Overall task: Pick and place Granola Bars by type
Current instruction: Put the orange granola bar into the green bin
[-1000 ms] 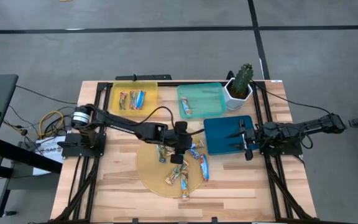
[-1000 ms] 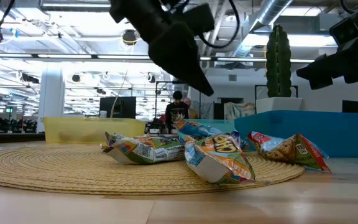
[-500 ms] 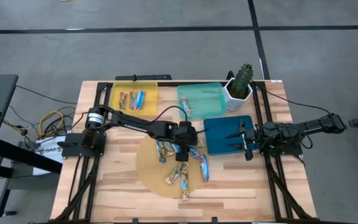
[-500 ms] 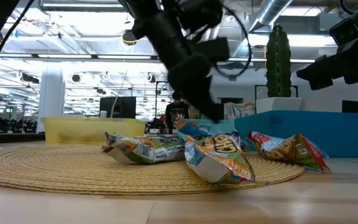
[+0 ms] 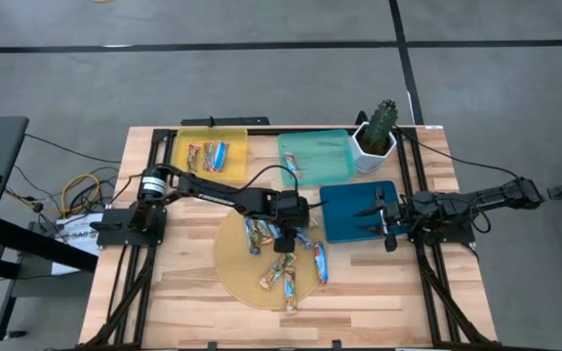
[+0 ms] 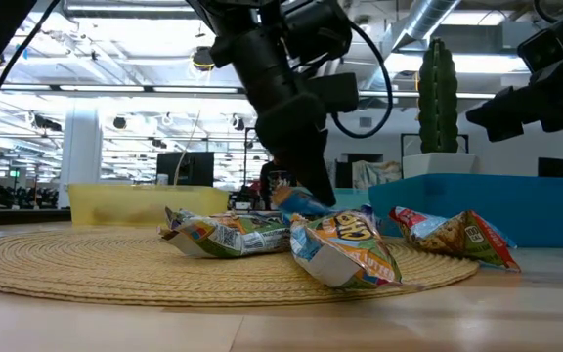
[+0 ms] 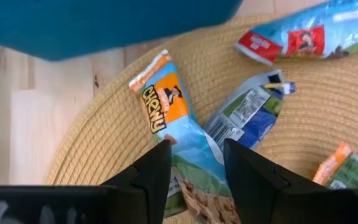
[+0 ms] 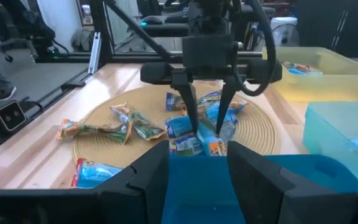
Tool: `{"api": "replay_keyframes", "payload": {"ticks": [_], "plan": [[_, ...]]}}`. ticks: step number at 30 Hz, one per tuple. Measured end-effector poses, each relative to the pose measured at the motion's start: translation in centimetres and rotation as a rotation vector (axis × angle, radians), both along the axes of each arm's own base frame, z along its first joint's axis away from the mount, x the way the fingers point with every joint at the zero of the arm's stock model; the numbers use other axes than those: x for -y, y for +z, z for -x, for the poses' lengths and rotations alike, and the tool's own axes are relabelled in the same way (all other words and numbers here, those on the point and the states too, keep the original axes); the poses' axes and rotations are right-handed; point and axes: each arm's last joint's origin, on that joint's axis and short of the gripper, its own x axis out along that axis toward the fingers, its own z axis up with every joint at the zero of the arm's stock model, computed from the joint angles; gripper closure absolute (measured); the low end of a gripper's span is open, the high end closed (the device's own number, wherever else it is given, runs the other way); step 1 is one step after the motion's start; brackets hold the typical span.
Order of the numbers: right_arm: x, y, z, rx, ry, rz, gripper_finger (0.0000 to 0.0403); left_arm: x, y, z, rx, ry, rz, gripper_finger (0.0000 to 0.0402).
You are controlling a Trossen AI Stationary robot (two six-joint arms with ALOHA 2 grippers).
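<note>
The left gripper [image 7: 194, 163] is low over the round woven mat [image 5: 237, 283] in the middle of the desk [image 5: 164, 302], its jaws parted and empty, one finger on either side of a blue bar with an orange end [image 7: 176, 124]. That bar lies flat near the mat's edge next to the dark blue tray [image 5: 344, 226], and its long axis runs away from the wrist, orange end farthest out, so the jaws sit across its narrow width. To do this well I would sink until the tips nearly touch the weave, close at the bar's middle, and lift straight up clear of the darker blue bar [image 7: 247, 115] partly under it. The right gripper [image 5: 386, 222] waits over the dark blue tray, jaws parted, holding nothing
</note>
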Motion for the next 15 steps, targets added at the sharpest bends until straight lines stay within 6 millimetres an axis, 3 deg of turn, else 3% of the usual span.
{"api": "replay_keyframes", "payload": {"ticks": [15], "plan": [[0.0,0.0,0.0,0.001,0.0,0.0,0.0249,-0.1,-1.0,0.7,-0.036,0.032,-0.002,0.026]]}}
